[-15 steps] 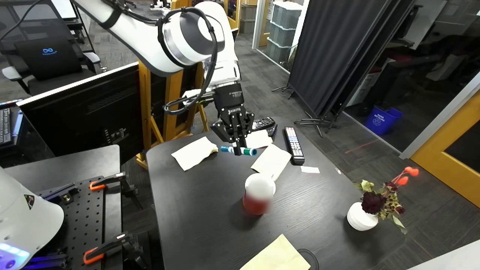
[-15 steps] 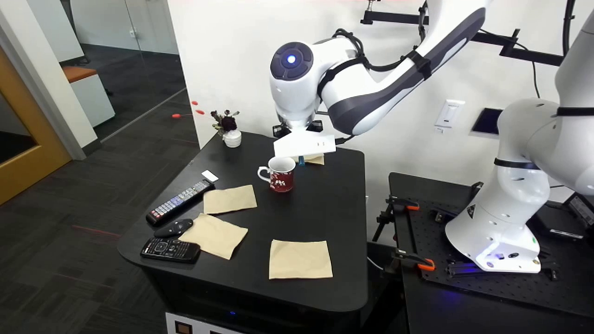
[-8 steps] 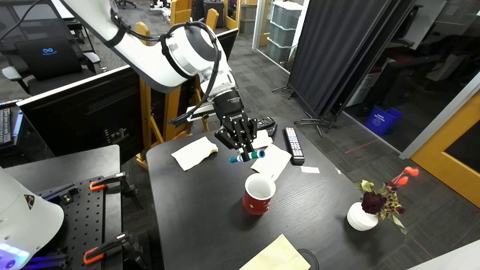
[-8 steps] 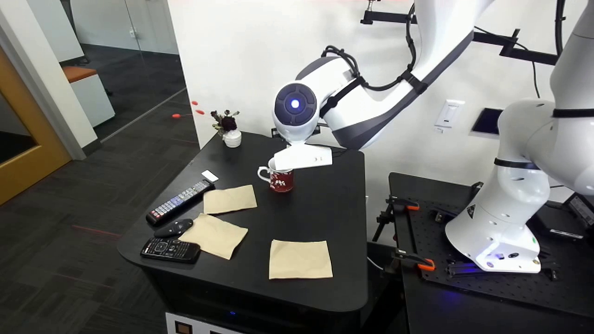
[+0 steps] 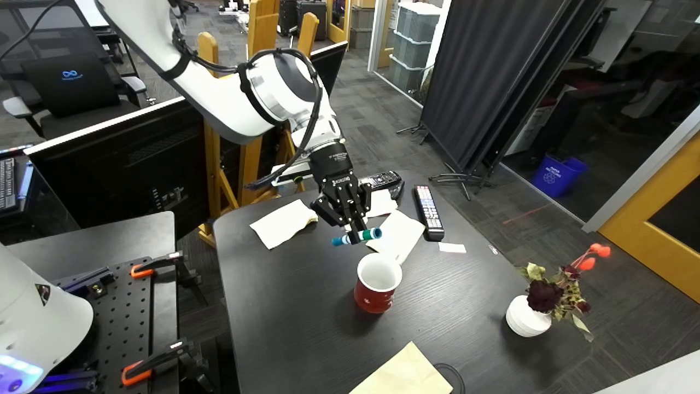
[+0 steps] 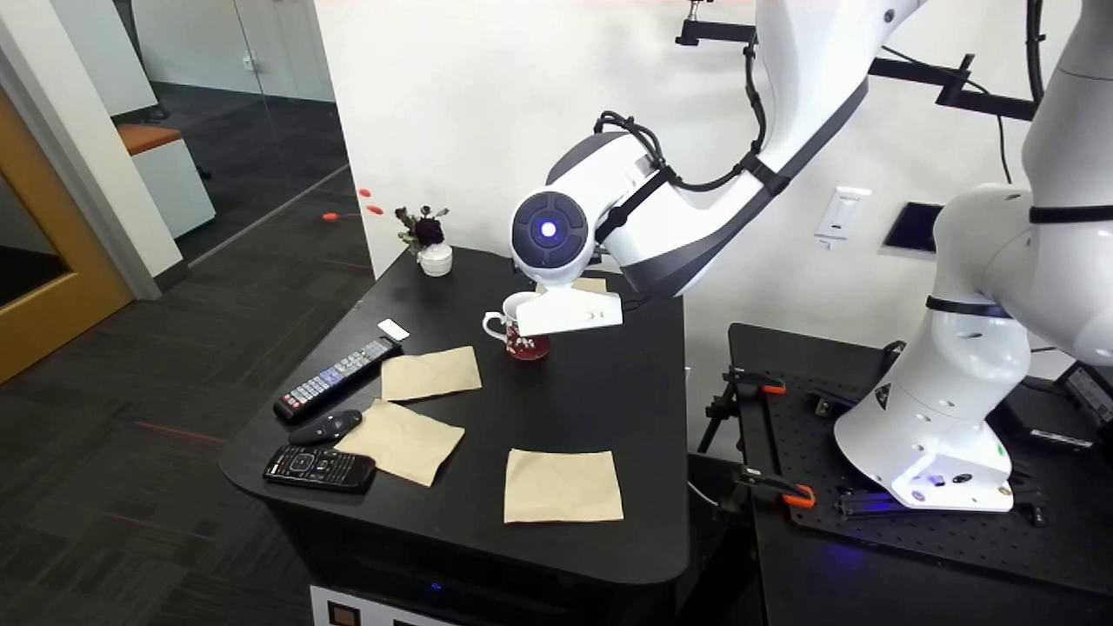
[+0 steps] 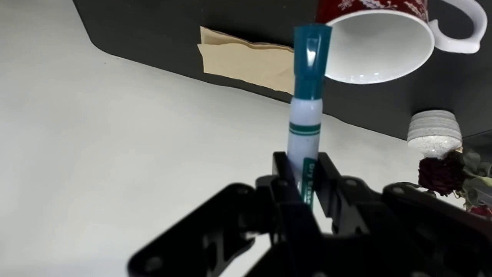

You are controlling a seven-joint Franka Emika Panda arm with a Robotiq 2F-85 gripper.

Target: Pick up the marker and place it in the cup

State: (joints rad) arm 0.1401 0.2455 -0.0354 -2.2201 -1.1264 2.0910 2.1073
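Observation:
The marker (image 5: 370, 234), white with teal-blue ends and a green band, is held crosswise in my gripper (image 5: 355, 236) above the table, apart from the cup. In the wrist view the marker (image 7: 306, 115) stands out between the two fingertips of the gripper (image 7: 301, 169), which are shut on its body. The red cup (image 5: 373, 298) with white inside stands upright on the table, just beyond the marker. In the wrist view the cup (image 7: 376, 50) opens to the right of the marker's teal end. In an exterior view a white housing hides the gripper, the marker and part of the cup (image 6: 526, 350).
A white vase with dark red flowers (image 5: 528, 316) stands beyond the cup. Brown paper sheets (image 6: 563, 487) lie on the black table (image 6: 609, 391). Several remotes, one long and black (image 6: 339, 378), lie near its edge. A white card (image 6: 393, 329) lies by them.
My gripper has come down with the marker still held and is closer to the cup's height. It also shifted slightly sideways. The cup has not moved.

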